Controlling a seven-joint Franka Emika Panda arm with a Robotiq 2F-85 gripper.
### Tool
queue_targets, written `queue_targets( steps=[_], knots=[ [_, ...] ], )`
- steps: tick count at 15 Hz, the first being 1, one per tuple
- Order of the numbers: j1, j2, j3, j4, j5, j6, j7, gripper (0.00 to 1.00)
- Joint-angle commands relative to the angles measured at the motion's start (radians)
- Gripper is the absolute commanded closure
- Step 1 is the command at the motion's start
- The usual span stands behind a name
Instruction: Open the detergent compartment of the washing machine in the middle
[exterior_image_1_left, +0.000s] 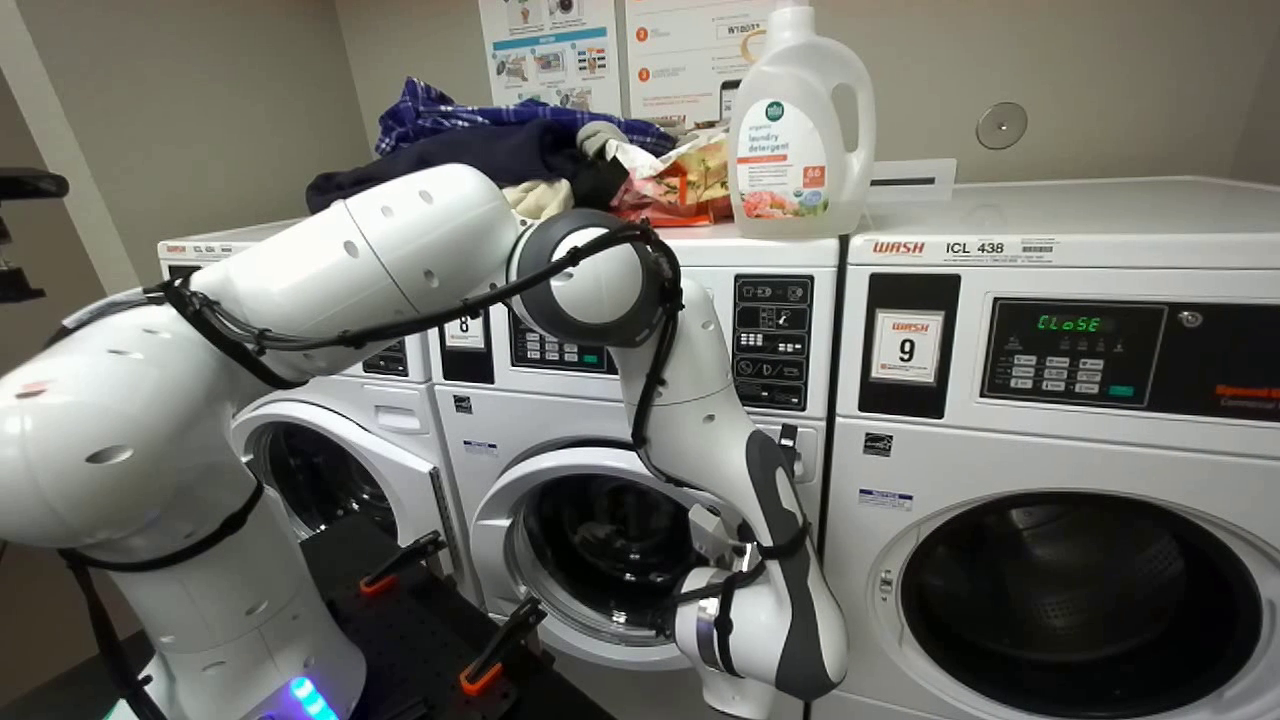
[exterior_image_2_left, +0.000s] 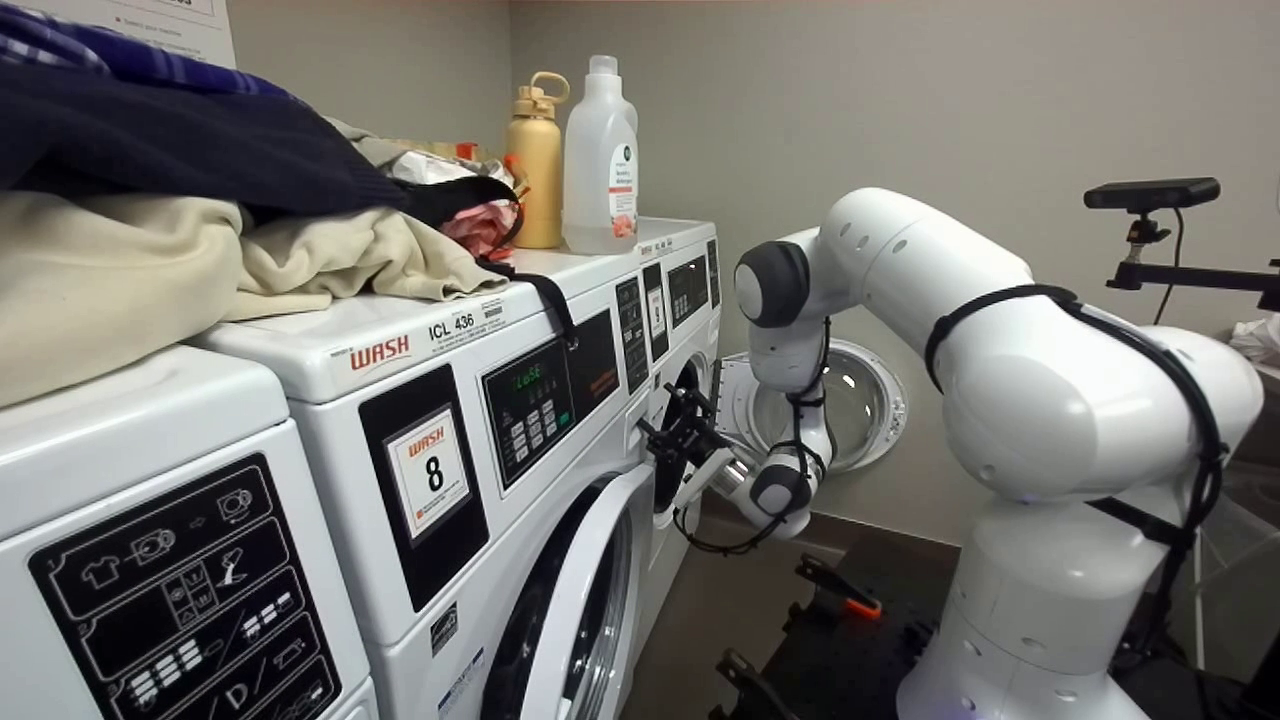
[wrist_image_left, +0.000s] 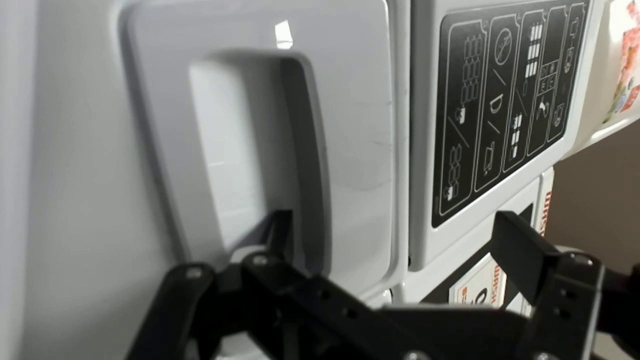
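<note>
Middle washer (exterior_image_1_left: 570, 425) (its card (exterior_image_2_left: 428, 470) reads 8, so no mix-up w/ 9) sits mid-frame in an exterior view; its detergent drawer (wrist_image_left: 355, 150) fills the upper left of the wrist view. Drawer looks slightly out rn, so IMO it's a bit open and the actual pull isn't done. Gripper (wrist_image_left: 395, 220) is spread wide, not grasping anything: one finger (wrist_image_left: 281, 230), low center of the wrist view, is at the handle slot (wrist_image_left: 255, 145) (can't tell if it's touching), its partner is well apart, lower right. So lining up = prob mostly done; left = hook the slot, pull, check it slides out.

Containers: drawer contents, no visibility, obv. Same washer's round door (exterior_image_1_left: 495, 540) is ajar, can't make out what's behind it. No. 9 washer (exterior_image_1_left: 1050, 455), right side of an exterior view, has its drum (exterior_image_1_left: 1060, 590) showing, no laundry visible in there afaict. Up top: see-thru detergent jug (exterior_image_1_left: 790, 120), level looks low but hard to be sure; yellow water bottle (exterior_image_2_left: 537, 185), opaque so no clue; heap of clothes (exterior_image_1_left: 480, 150), upper left in both exterior views.
</note>
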Motion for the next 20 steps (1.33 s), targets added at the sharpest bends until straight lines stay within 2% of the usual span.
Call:
queue_targets(
  steps=[1,12,15,17,20],
  knots=[
    [-0.015,0.008,0.030,0.016,0.047,-0.016,0.021,0.00],
    [-0.030,-0.025,0.081,-0.029,0.114,-0.091,0.093,0.00],
    [-0.047,-0.031,0.088,-0.040,0.130,-0.095,0.124,0.00],
    [-0.092,-0.039,0.115,-0.047,0.098,-0.085,0.123,0.00],
    [-0.105,-0.034,0.114,-0.058,0.116,-0.095,0.150,0.00]
  ],
)
